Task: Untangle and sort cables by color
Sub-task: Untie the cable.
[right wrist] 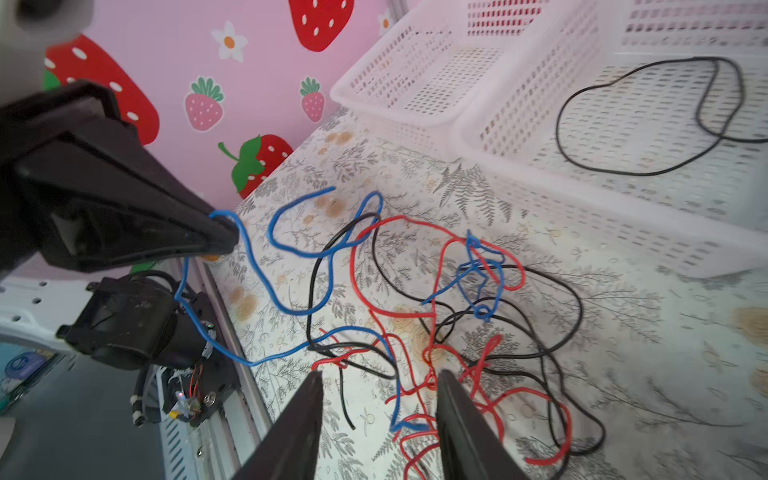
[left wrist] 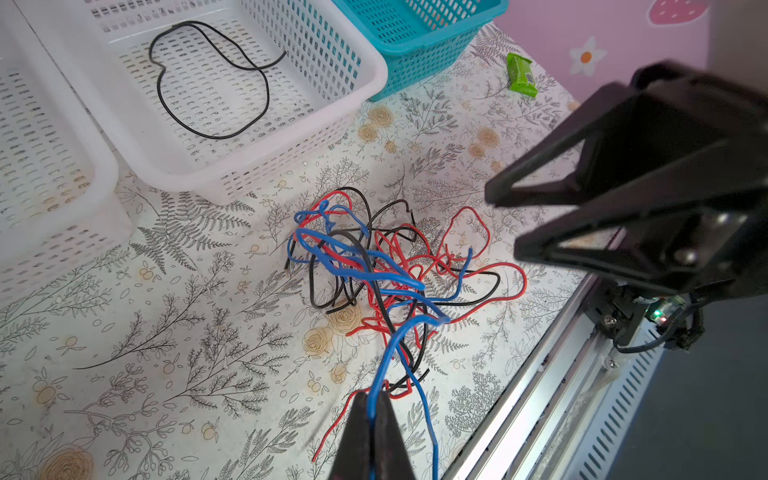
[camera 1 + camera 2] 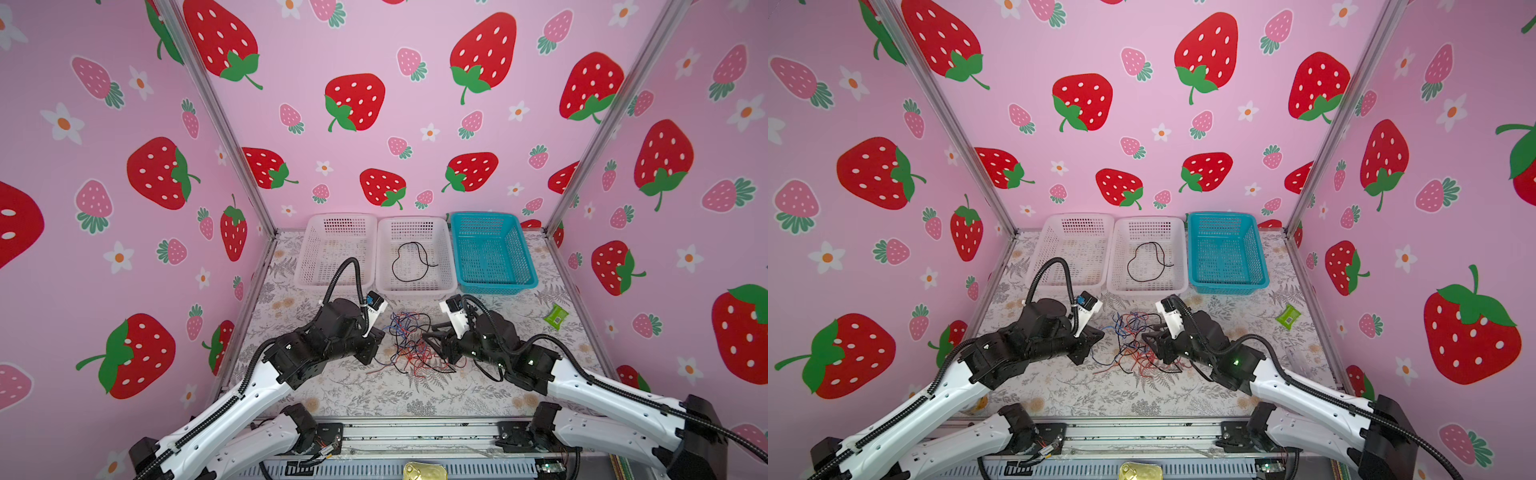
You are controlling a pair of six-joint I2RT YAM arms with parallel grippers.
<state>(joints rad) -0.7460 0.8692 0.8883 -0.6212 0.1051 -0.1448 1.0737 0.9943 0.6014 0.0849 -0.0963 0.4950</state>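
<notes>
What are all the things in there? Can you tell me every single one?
cable tangle: one heap of many cables, red, blue and black, on the table between the grippers
black cable: one, black, looped inside the middle basket
white baskets: two, white, side by side at the back; one looks empty
teal basket: one, teal, next to them, looks empty
green packet: one, green, on the table, apart from the tangle
table: one, pale with a flower print
left gripper: one, black, shut on a blue cable from the tangle
right gripper: one, black, open, over the tangle
</notes>
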